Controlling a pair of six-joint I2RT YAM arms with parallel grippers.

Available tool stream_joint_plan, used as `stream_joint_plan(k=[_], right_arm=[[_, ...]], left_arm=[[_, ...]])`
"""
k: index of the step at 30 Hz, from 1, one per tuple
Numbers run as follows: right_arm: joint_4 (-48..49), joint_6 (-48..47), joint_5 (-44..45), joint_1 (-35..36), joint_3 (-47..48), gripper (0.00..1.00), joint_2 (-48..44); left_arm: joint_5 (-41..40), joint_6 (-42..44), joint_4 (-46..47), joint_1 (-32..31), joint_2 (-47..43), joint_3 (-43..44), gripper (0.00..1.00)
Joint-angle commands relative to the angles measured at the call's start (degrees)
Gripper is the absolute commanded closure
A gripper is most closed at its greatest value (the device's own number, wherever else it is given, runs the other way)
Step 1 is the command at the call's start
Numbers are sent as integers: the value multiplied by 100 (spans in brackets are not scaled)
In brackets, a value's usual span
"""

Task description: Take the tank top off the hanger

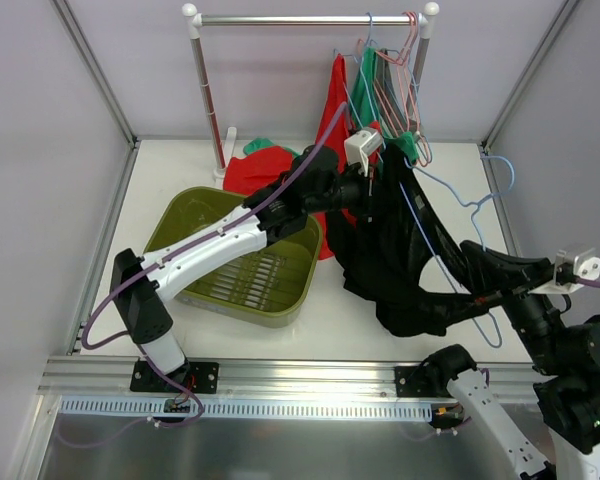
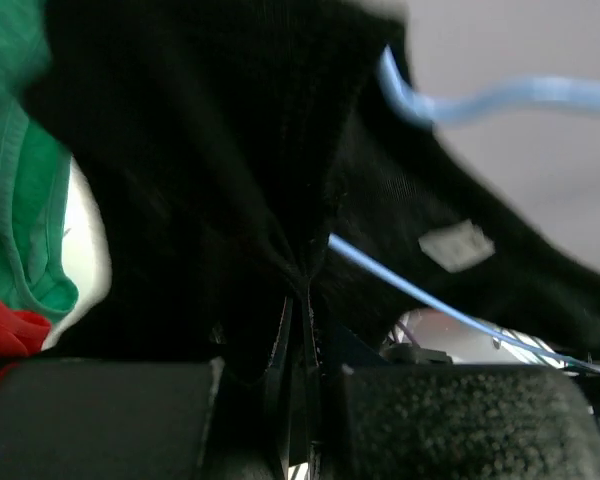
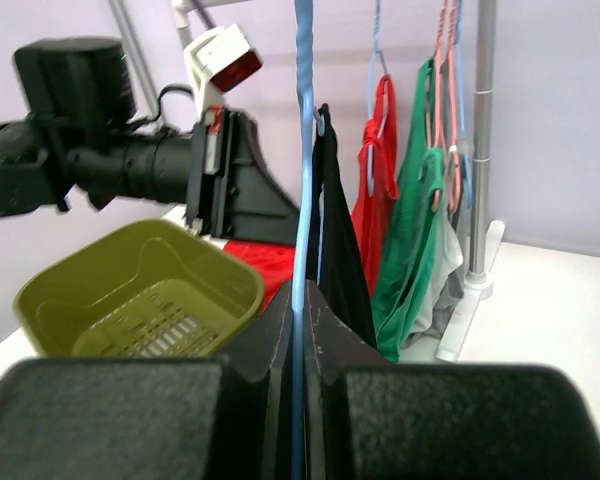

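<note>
The black tank top [image 1: 400, 262] hangs limp over the table on the light-blue wire hanger [image 1: 458, 215], which is tilted with its hook at the right. My left gripper [image 1: 377, 185] is shut on the top's upper edge; in the left wrist view the black fabric [image 2: 230, 180] is pinched between the fingers, with the hanger wire [image 2: 420, 296] running past. My right gripper [image 1: 477, 290] is shut on the hanger's wire near the hook. In the right wrist view the blue wire [image 3: 302, 200] stands straight up from the shut jaws, with the tank top [image 3: 338, 250] just behind it.
A green tub [image 1: 242, 262] sits left of centre under my left arm. A clothes rack [image 1: 310, 18] at the back holds pink hangers [image 1: 408, 60], a red top [image 1: 332, 100] and a green top [image 1: 368, 80]. Red fabric [image 1: 252, 172] lies behind the tub.
</note>
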Motion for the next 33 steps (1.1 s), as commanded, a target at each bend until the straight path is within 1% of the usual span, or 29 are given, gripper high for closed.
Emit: stream_joint_plan(k=[1, 2, 4, 8, 11, 12, 14, 15, 18, 20, 23, 24, 28, 29, 31, 33], right_arm=[[1689, -93, 481, -2, 98, 100, 209], [1576, -66, 202, -2, 186, 100, 288], [1182, -49, 85, -2, 449, 100, 411], [688, -92, 24, -11, 485, 100, 482], [-154, -268, -213, -11, 731, 100, 570], [-688, -381, -266, -11, 828, 100, 683], [-1244, -488, -441, -11, 1134, 100, 780], [-1725, -592, -555, -11, 1214, 100, 859], [-2291, -672, -1057, -11, 1382, 100, 869], [-2415, -655, -1450, -11, 1426, 100, 816], [-2477, -664, -1969, -2, 1619, 100, 781], [-2416, -646, -1980, -2, 1707, 100, 772], [-1863, -497, -1482, -11, 1480, 100, 544], [-1731, -445, -1027, -2, 1409, 100, 439], [-1187, -400, -585, 7, 1016, 100, 272], [-687, -392, -530, 7, 803, 100, 87]], left_arm=[[154, -209, 139, -48, -147, -310, 100], [-65, -244, 139, -47, -226, -502, 100], [-600, -270, 139, -13, -462, -644, 100], [-1077, -306, 34, 163, -841, -768, 100], [-1454, -244, -300, 286, -1052, -550, 100], [-1517, -253, -423, 313, -1079, -470, 100], [-1753, -323, -669, 497, -1132, -294, 100], [-1799, -375, -705, 576, -1175, -276, 100], [-1686, -683, -793, 971, -1176, -206, 100], [-1588, -823, -810, 1209, -1123, -110, 100], [-1290, -824, -811, 1306, -860, 145, 100], [-1185, -807, -819, 1306, -694, 216, 100], [-176, -816, -784, 1245, -359, 453, 100], [-86, -702, -775, 1105, -324, 480, 100], [72, -404, -741, 920, -262, 498, 100], [47, -289, -740, 683, -218, 515, 100]])
